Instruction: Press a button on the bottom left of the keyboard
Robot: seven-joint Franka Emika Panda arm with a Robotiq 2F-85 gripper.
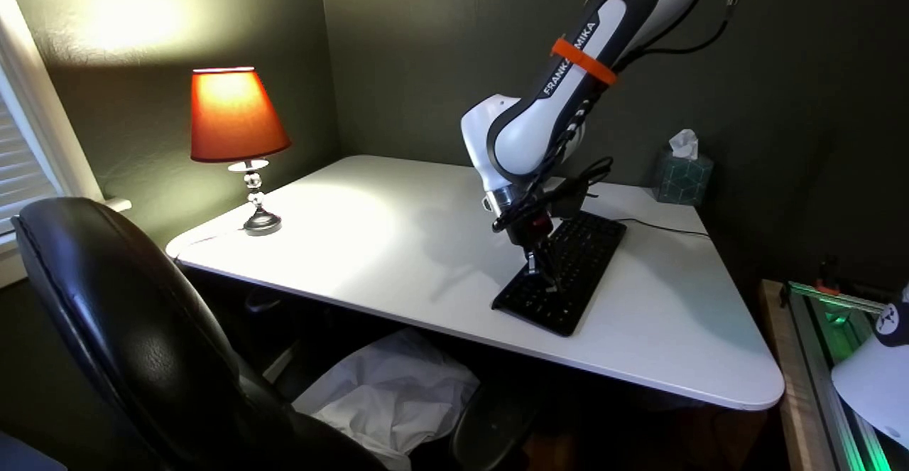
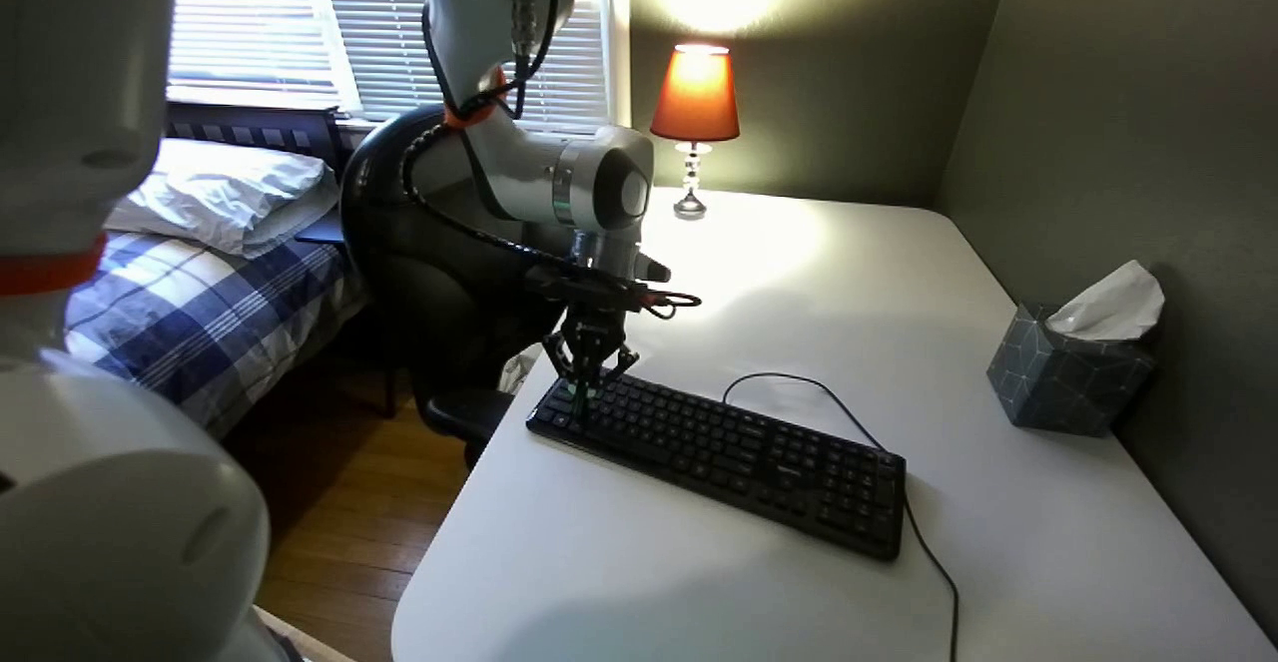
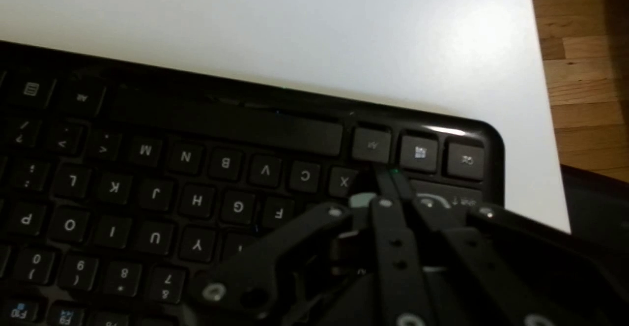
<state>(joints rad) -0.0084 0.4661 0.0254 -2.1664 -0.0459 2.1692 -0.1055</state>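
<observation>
Over the keyboard (image 2: pixel 724 460), bottom left — the end effector (image 3: pixel 389 172), fingers together.

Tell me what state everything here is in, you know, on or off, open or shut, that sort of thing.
Keyboard: lying flat on the desk.
Gripper: shut, over the keyboard's lower-left part; can't tell whether a key is pressed.
Cable: trailing across the desk.
Lamp: on.
Tissue box: open, tissue sticking up.
Blinds: lowered, light coming through.

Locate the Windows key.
In the wrist view, the Windows key sits right of centre, between an Alt key and the corner Ctrl key, near the tool.
</observation>
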